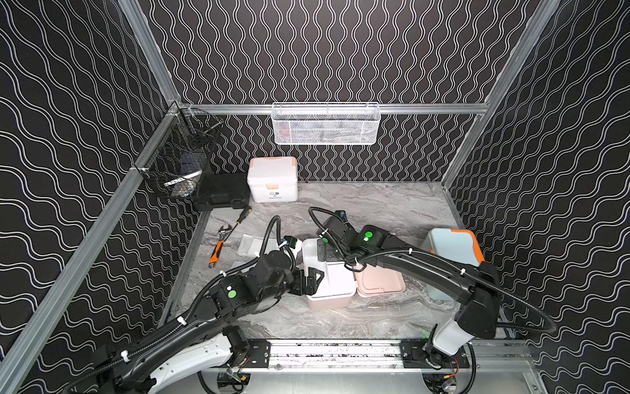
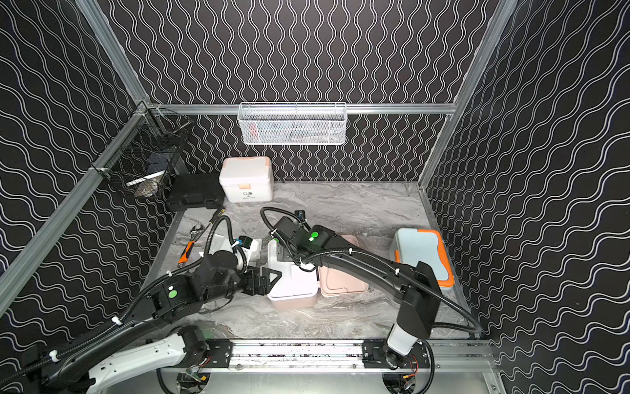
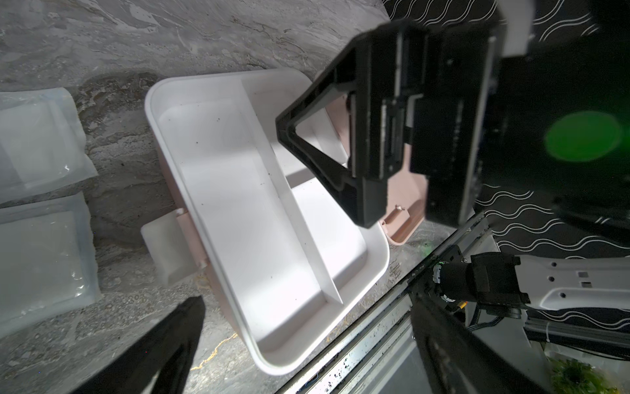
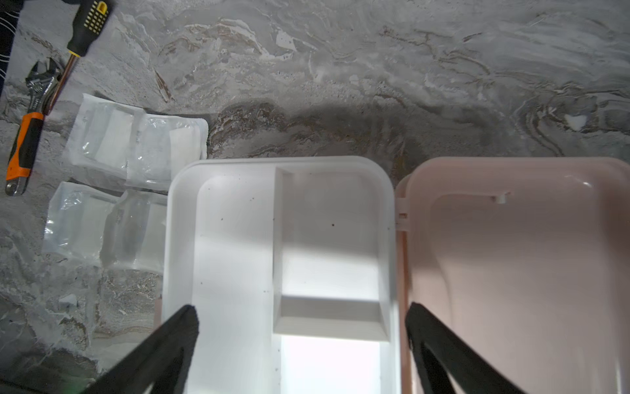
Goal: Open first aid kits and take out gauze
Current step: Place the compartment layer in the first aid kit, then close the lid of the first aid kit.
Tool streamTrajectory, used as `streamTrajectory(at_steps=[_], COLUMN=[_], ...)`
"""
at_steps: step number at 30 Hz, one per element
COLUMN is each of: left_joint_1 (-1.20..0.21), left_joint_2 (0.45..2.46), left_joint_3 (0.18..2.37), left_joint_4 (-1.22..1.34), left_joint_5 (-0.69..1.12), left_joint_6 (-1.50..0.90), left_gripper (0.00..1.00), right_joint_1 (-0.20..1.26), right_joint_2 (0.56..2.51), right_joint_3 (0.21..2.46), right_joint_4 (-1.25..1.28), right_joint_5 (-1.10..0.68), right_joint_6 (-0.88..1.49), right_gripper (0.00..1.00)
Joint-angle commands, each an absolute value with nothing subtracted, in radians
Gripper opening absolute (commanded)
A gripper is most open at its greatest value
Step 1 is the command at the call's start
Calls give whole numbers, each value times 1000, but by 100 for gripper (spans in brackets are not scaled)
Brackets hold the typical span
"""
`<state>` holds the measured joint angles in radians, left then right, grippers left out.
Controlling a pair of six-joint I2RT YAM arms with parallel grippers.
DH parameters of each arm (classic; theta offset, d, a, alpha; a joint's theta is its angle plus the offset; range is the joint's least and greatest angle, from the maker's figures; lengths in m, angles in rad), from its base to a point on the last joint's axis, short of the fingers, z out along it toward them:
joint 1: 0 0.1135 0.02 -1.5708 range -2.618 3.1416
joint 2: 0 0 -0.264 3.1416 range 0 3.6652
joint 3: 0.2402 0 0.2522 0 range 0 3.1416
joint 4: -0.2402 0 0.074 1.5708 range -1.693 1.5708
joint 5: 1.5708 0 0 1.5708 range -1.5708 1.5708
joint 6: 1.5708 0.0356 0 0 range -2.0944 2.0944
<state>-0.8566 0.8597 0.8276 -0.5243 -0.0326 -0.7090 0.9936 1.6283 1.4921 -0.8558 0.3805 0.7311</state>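
Pink kit (image 1: 327,276) lay open at centre, lid (image 1: 380,285) flopped right, leaving its tray (image 4: 231,256) reachable. Right gripper (image 4: 301,308) hung over the tray, jaws spread, empty; left gripper (image 1: 308,281) also spread, beside the kit's left wall, perhaps to steady it. Right wrist view showed tray bare and gauze (image 4: 136,143) just left of the kit; top views mostly hid it.

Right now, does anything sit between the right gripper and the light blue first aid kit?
Yes. The pink kit's open lid lies flat between the right gripper and the light blue first aid kit.
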Motion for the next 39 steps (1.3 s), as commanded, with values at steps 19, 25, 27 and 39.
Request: streamTrajectory(at_steps=[19, 25, 27, 39], left_joint_1=[-981, -953, -948, -939], left_joint_2=[1411, 1462, 1470, 1505], left_joint_3=[1145, 1141, 1136, 1093], left_joint_4=[-651, -619, -608, -532], left_joint_5=[-171, -137, -128, -74], left_joint_6=[-664, -661, -661, -663], left_gripper=[99, 99, 99, 99], right_joint_1=[381, 269, 240, 169], right_joint_2=[1182, 1161, 1161, 1196], right_joint_3=[1003, 903, 875, 734], right_joint_4=[-663, -612, -592, -378], right_joint_5=[27, -85, -133, -510], right_joint_6=[584, 591, 591, 643], right_gripper=[100, 100, 100, 100])
